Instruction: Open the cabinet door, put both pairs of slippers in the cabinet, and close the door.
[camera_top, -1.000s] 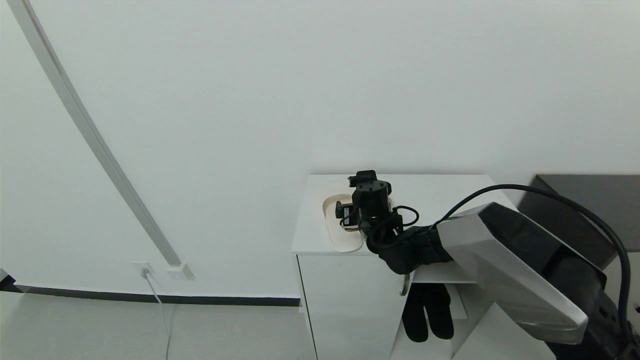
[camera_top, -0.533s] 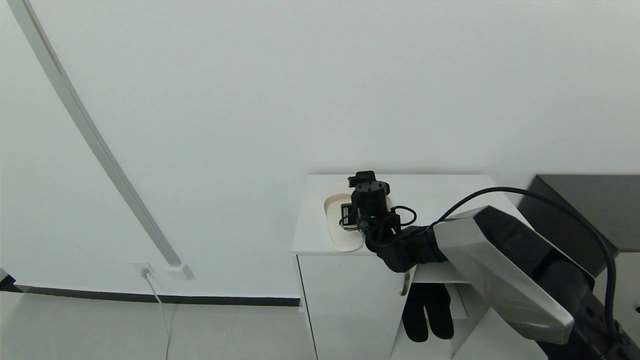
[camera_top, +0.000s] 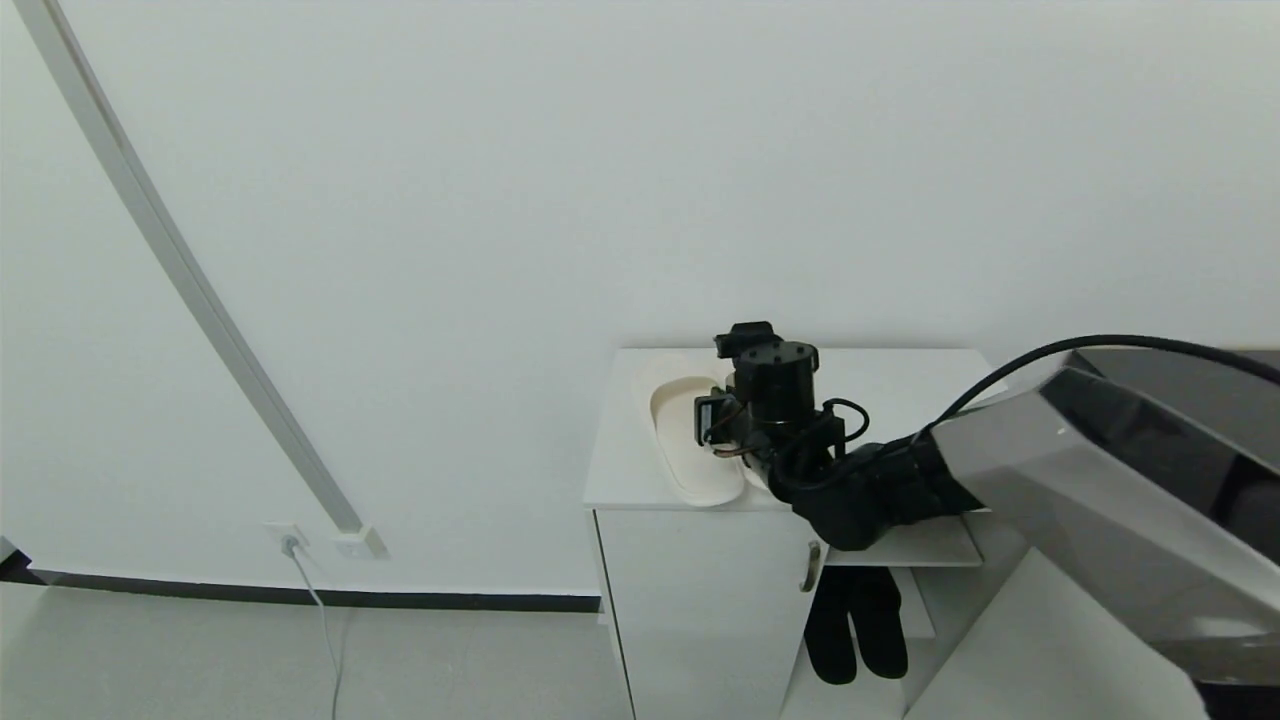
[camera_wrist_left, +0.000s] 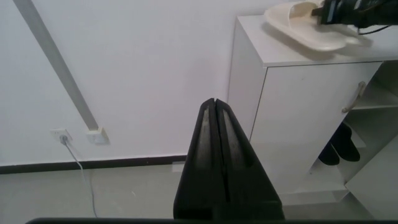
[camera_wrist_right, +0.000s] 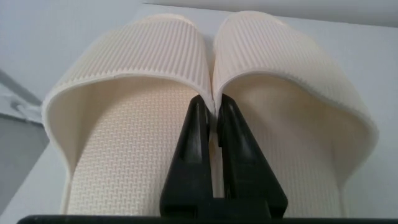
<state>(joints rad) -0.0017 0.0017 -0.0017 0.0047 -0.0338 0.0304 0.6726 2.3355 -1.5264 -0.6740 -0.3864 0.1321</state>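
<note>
- Currently the right gripper (camera_wrist_right: 214, 112) is clamped on the touching inner edges of the cream slippers (camera_wrist_right: 149, 68), pinching the pair together.
- The cream slippers are held just off the cabinet top (camera_top: 900, 385), near its front left corner.
- The step in hand looks like picking up the second pair. The next move calls for lifting both higher without one sliding free, then lowering them past the top's front edge into the open right side.
- A pair of black slippers (camera_top: 855, 620) already sits inside the cabinet (camera_top: 700, 610), below a shelf (camera_top: 900, 548).
- The left gripper (camera_wrist_left: 216, 112), fingers together and holding nothing, hangs well apart from the cabinet.
</note>
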